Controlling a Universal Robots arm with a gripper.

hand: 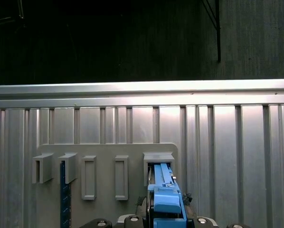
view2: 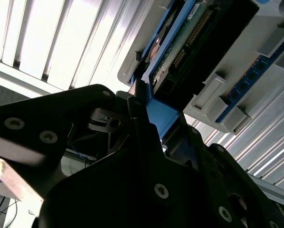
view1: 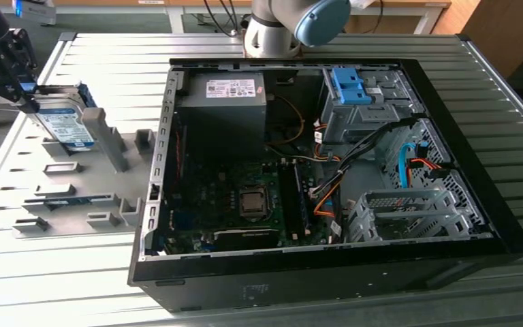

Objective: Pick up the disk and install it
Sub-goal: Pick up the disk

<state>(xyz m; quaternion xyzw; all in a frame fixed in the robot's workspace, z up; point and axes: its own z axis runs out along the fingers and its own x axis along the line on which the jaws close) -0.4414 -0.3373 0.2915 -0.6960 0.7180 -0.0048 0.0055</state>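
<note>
Pick-up step: your jaws are clenched on the disk (view1: pixel 65 128) by its blue bracket, upright in the grey rack (view1: pixel 107 139); freeing it calls for a straight, square pull.

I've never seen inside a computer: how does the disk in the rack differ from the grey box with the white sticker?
The disk is thin and stands on edge in a grey rack outside the case; the power-supply box is bulky and sits inside. The disk has a blue frame; the box is plain grey. The gripper is shut on the disk, not the box. Both carry labels.
</note>
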